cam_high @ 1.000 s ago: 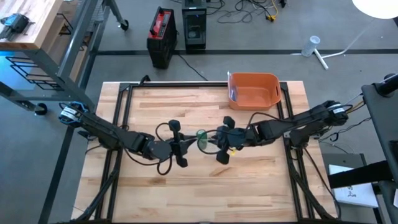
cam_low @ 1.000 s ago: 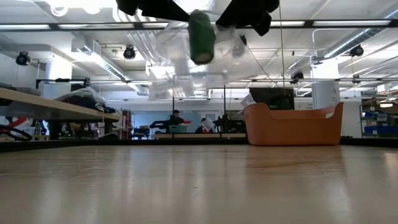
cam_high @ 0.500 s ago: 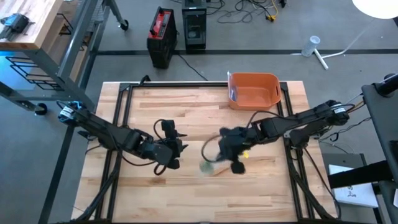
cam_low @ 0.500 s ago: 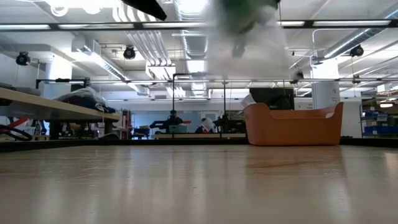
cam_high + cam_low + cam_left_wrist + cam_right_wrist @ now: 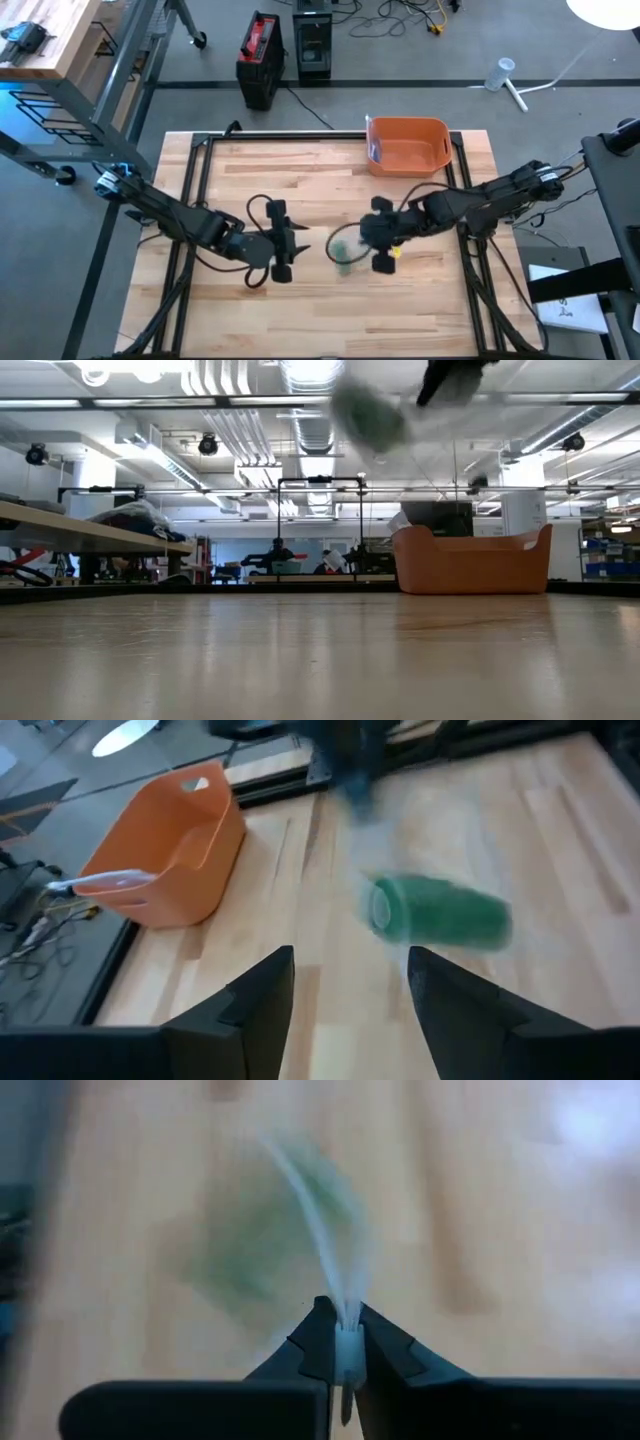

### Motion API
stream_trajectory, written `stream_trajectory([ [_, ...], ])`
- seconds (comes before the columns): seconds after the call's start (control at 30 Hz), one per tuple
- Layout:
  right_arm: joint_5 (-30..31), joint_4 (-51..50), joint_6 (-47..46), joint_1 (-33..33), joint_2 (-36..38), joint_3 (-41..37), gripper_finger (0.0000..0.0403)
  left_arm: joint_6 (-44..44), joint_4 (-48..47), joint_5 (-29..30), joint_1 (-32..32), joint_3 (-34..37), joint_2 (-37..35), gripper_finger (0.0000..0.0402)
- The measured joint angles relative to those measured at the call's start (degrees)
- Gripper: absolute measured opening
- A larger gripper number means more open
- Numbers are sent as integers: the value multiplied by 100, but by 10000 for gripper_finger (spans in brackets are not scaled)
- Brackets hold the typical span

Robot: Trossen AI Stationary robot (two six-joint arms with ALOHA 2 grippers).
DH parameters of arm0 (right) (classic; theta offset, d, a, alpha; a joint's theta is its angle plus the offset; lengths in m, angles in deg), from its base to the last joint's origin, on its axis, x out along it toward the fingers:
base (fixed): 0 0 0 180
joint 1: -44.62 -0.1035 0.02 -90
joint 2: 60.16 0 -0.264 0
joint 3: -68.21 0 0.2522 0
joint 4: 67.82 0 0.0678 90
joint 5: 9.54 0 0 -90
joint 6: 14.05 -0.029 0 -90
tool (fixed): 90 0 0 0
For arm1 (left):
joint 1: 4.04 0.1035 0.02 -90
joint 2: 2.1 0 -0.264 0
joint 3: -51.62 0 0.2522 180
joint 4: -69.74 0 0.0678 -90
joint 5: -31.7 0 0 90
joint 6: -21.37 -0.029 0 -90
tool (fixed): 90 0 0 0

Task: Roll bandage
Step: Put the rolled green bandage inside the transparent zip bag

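Hanging in the air near the middle of the table (image 5: pixel 420 300), the green bandage roll (image 5: pixel 343 252) sits inside a clear wrapper that the right gripper (image 5: pixel 345 1342), at its 3 o'clock, pinches by a thin edge between closed fingers. Across at the roll's 9 o'clock the left gripper (image 5: pixel 282 246) waits just apart with fingers spread and nothing between them. The step looks like freeing the roll from its wrapper before any rolling, so the next move likely calls for the left fingers to close on the short, blurred green cylinder.
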Motion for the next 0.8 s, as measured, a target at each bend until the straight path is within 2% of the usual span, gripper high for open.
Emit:
stream_trajectory([
  [0.1,1795,-681,-810,38,12,36,10,130,277,-85,-47,0,110,192],
  [0.13,1918,-742,-901,35,9,22,9,212,305,-90,-80,2,147,195],
  [0.17,1700,-656,-856,5,2,-1,9,301,346,-104,-113,4,191,197],
  [0.23,752,-311,-460,-143,-19,-68,12,497,368,-123,-176,4,269,201],
  [0.27,488,-227,-290,-208,-38,-95,16,591,356,-130,-205,5,319,202],
  [0.3,588,-245,-333,-267,-53,-102,19,684,362,-133,-226,5,367,203],
  [0.37,1469,-440,-844,-317,-56,-83,22,874,353,-134,-264,9,461,206],
  [0.4,1686,-536,-976,-329,-58,-83,22,971,355,-132,-275,9,514,207],
  [0.43,1581,-475,-942,-364,-60,-88,21,1066,353,-132,-287,9,564,208],
  [0.53,513,77,-440,-579,-67,-96,15,1364,351,-135,-310,41,730,210],
  [0.7,621,157,-291,-714,-67,-39,11,1610,440,-156,-313,333,987,207],
  [0.8,510,158,-239,-816,-67,-39,13,1553,1146,-33,-281,664,1006,200],
])
